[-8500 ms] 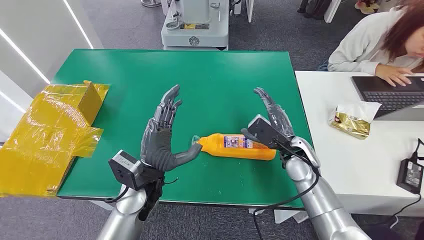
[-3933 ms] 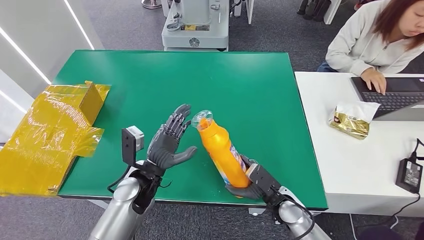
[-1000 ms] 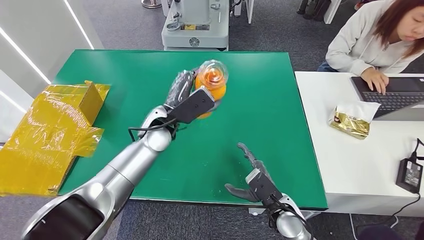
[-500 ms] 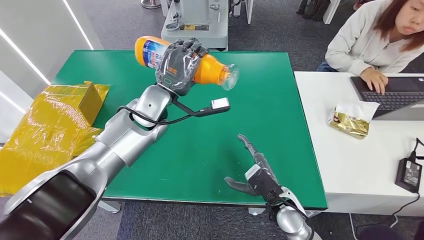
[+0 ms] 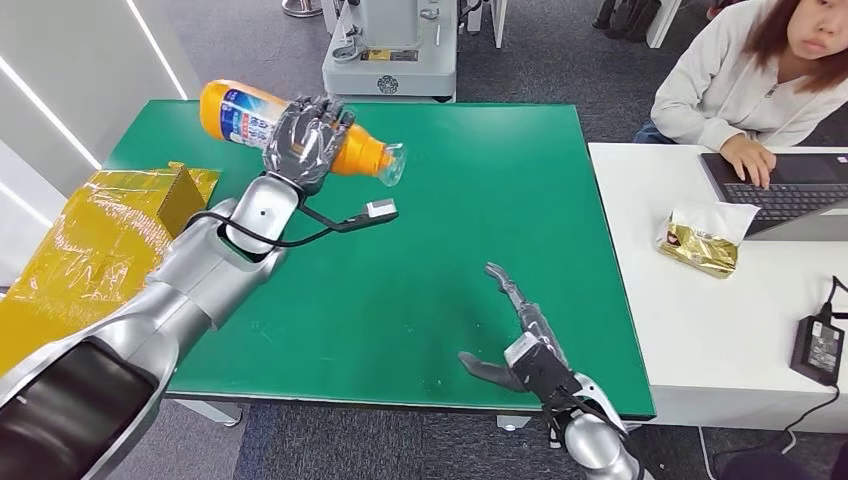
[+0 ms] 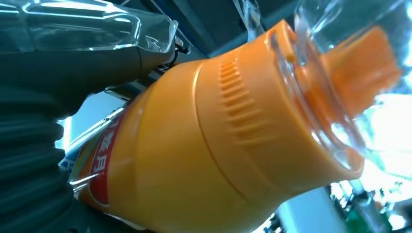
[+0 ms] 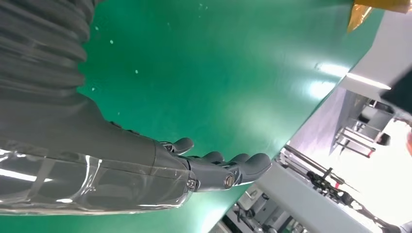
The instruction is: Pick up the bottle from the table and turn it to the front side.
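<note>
yellow wrap [image 5: 90, 250]: heaped at the table's left edge, so not much swing room that side

bottle [image 5: 290, 133]: lifted above the green table [image 5: 470, 190], lying sideways, clear cap pointing right

left hand [image 5: 300, 140]: fingers wrapped round the bottle's middle; if that hold loosens mid-turn it probably drops

right hand [image 5: 520, 345]: fingers spread, holding nothing, low by the near edge

room: centre of the mat looks roomy

person [image 5: 760, 70]: typing off right, well apart

Green-topped table [image 5: 480, 200] on grey carpet floor [image 5: 560, 60]; white desk [image 5: 720, 330] adjoining at right, grey machine base [image 5: 390, 60] behind, white wall panel [image 5: 70, 70] with light strips at left.
</note>
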